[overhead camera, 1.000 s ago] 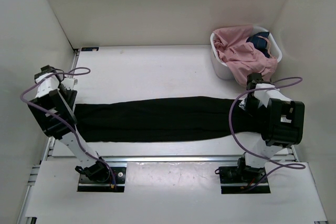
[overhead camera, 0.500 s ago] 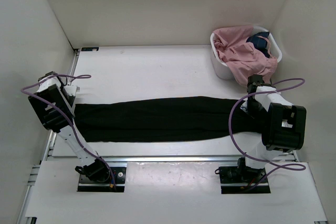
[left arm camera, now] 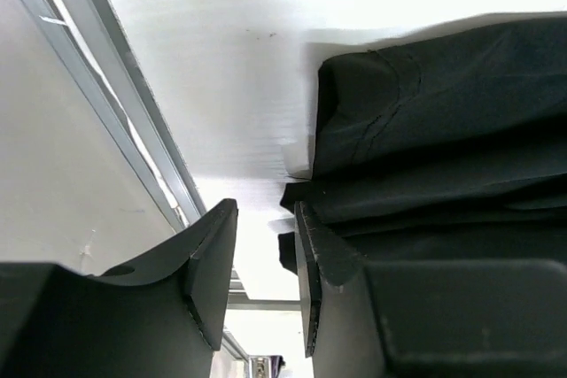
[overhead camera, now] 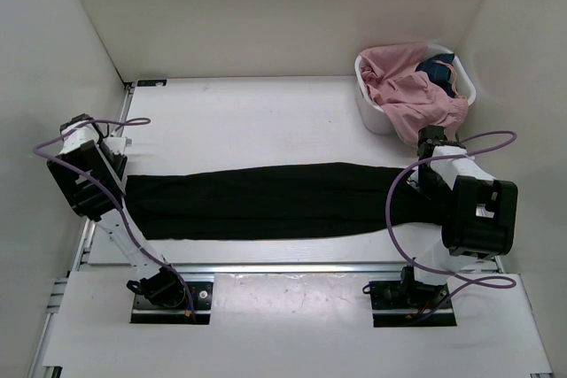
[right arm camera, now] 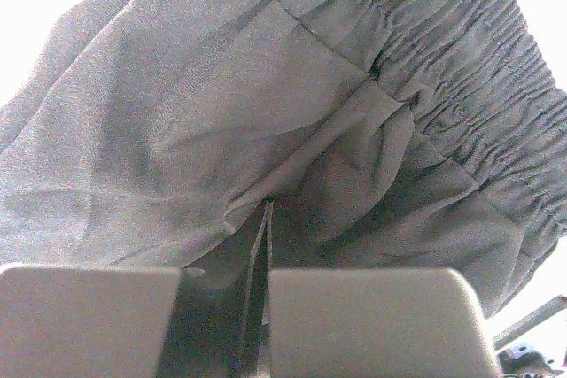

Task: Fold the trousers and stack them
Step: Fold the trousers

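The black trousers [overhead camera: 266, 201] lie stretched flat from left to right across the white table, folded lengthwise. My left gripper [overhead camera: 117, 155] hovers at their left end. In the left wrist view it [left arm camera: 266, 210] stands partly open with the tip of the trousers' cuff end in the gap. The rest of the cuff end lies just to the right of the right finger [left arm camera: 323, 254]. My right gripper [overhead camera: 428, 170] is at the waist end. In the right wrist view it [right arm camera: 266, 205] is shut on a pinch of trousers [right arm camera: 221, 86] fabric below the gathered elastic waistband [right arm camera: 469, 50].
A white basket [overhead camera: 372, 112] stands at the back right with a pink garment [overhead camera: 403, 86] spilling over it and a dark blue garment [overhead camera: 438, 68] inside. A metal rail [left arm camera: 133, 130] runs along the table's left edge, close to the left gripper. White walls enclose the table.
The left gripper's jaws narrowed and then widened again, and the left arm shifted slightly at the cuff end. The right arm and the trousers have stayed in place.
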Robot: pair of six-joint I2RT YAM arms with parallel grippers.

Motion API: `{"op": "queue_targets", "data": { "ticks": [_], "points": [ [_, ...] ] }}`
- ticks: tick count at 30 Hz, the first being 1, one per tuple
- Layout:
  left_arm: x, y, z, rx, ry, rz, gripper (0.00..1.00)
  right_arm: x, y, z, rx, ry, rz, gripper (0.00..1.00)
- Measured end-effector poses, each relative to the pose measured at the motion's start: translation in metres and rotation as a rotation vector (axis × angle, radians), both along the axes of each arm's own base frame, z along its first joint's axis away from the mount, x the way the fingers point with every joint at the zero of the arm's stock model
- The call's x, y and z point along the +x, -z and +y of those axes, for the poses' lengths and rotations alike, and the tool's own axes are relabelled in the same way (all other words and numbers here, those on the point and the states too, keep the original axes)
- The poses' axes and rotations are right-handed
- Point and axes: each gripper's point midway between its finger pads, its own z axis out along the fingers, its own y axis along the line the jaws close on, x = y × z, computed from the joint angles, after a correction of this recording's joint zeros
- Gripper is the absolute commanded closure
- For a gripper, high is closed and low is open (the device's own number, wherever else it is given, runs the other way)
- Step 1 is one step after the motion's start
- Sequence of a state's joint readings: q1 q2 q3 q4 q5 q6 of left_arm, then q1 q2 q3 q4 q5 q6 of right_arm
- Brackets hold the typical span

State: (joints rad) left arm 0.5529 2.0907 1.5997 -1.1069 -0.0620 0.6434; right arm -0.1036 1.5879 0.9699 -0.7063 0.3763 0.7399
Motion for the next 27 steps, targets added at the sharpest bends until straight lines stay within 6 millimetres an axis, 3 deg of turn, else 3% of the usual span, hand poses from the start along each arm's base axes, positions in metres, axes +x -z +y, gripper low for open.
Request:
{"op": "queue_targets", "data": {
  "ticks": [9, 13, 16, 17, 18, 27],
  "points": [
    [-0.005, 0.0, -0.013, -0.065, -0.001, 0.013, 0.55, -0.002, 0.0, -0.002, -0.012, -0.013, 0.01, 1.0],
    [-0.009, 0.01, -0.015, -0.08, -0.007, 0.043, 0.55, -0.002, 0.0, -0.003, -0.014, -0.014, 0.011, 1.0],
    [-0.012, 0.021, -0.014, -0.081, -0.023, 0.079, 0.63, -0.002, 0.0, -0.003, -0.016, -0.015, 0.011, 1.0],
    [-0.013, 0.021, -0.014, -0.08, -0.027, 0.085, 0.81, -0.002, 0.0, -0.003, -0.016, -0.015, 0.011, 1.0],
    [-0.014, 0.021, -0.015, -0.08, -0.037, 0.087, 0.86, -0.002, 0.0, -0.003, -0.016, -0.015, 0.011, 1.0],
    [-0.014, 0.019, -0.013, -0.066, -0.044, 0.084, 0.86, -0.002, -0.001, -0.003, -0.017, -0.014, 0.004, 1.0]
  ]
}}
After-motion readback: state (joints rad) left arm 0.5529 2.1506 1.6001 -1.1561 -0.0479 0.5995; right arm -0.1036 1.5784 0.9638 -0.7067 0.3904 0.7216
